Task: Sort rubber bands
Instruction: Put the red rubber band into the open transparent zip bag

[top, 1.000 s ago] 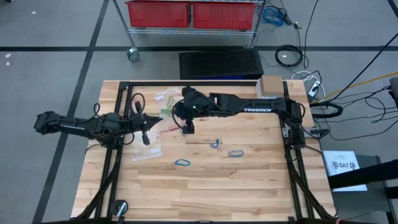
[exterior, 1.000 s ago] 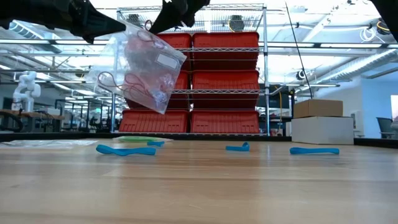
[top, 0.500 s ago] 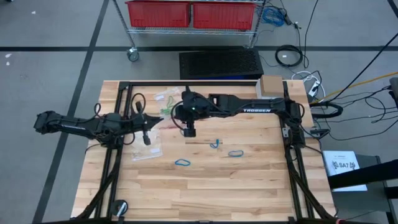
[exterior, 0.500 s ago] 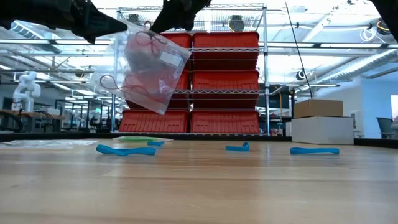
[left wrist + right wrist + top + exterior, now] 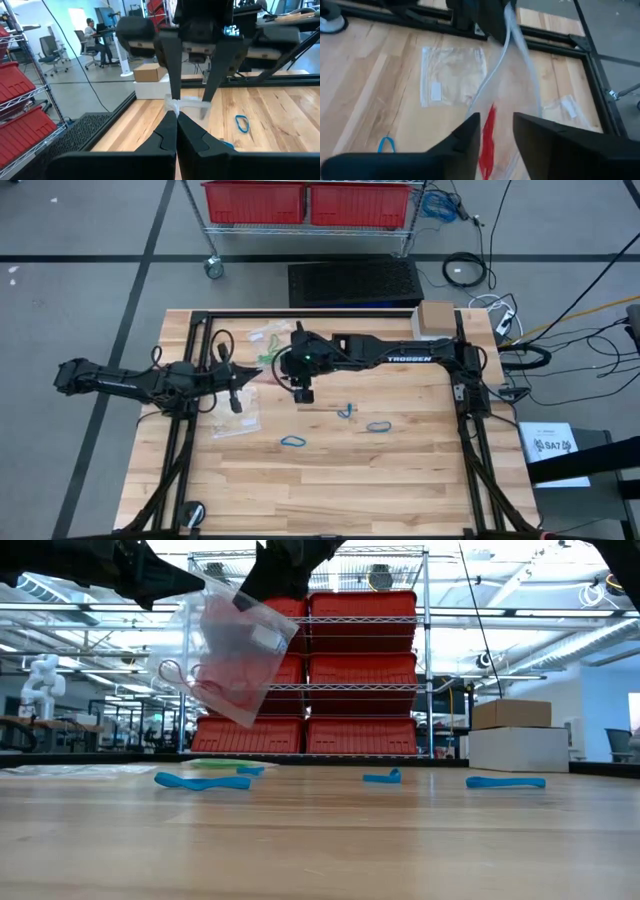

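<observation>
Your left claw (image 5: 176, 117) was clamped tight on the edge of the clear bag (image 5: 232, 665), holding it up off the worktop (image 5: 400, 480) near the far left corner. Your right claw (image 5: 496, 125) had its fingers parted around the bag's other edge, so that side looked barely held, if held at all. Red rubber bands (image 5: 487, 135) sat inside the bag; blue rubber bands (image 5: 203, 781) lay loose around the middle of the worktop, and a green one (image 5: 268, 356) was up by the far edge. A second flat bag (image 5: 452, 76) lay on the wood beneath.

The risk, as I judged it: with one side slack, the bag could swing or fold shut on the left claw alone, and the red bands could spill if its mouth tipped downward. A tug from the right arm could also pull it out of the left claw.

Readable writing: "TROSSEN" (image 5: 410, 360) along the right arm.
</observation>
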Action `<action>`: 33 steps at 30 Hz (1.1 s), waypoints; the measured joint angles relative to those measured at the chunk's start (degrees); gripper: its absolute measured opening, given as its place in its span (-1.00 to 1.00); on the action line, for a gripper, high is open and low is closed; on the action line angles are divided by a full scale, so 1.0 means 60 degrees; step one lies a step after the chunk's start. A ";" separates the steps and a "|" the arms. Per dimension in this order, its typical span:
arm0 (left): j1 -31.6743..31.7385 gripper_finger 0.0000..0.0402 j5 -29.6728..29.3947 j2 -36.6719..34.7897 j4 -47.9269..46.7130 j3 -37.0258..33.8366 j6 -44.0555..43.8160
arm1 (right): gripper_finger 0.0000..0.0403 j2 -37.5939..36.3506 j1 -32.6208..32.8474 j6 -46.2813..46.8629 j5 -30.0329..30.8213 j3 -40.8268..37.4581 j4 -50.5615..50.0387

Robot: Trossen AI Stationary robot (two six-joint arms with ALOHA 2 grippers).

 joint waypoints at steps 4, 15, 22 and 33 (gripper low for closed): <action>0.0005 -1.00 -0.0004 0.0000 -0.0022 0.0000 -0.0003 | -0.31 -0.0200 0.0000 0.0251 0.0124 0.0000 -0.0044; 0.0066 -1.00 -0.0573 0.0690 0.0009 0.0000 -0.0022 | -0.59 -0.1498 0.0696 0.1208 0.2713 0.0004 -0.3362; 0.0571 -1.00 -0.0614 0.2023 0.0371 0.0284 -0.0088 | -0.96 -0.1944 0.1058 0.2877 0.3950 -0.1002 -0.5784; 0.1247 -1.00 -0.0591 0.5293 0.0981 0.1672 0.0054 | -1.00 -0.4959 0.0918 0.5396 0.3228 -0.6429 -0.2206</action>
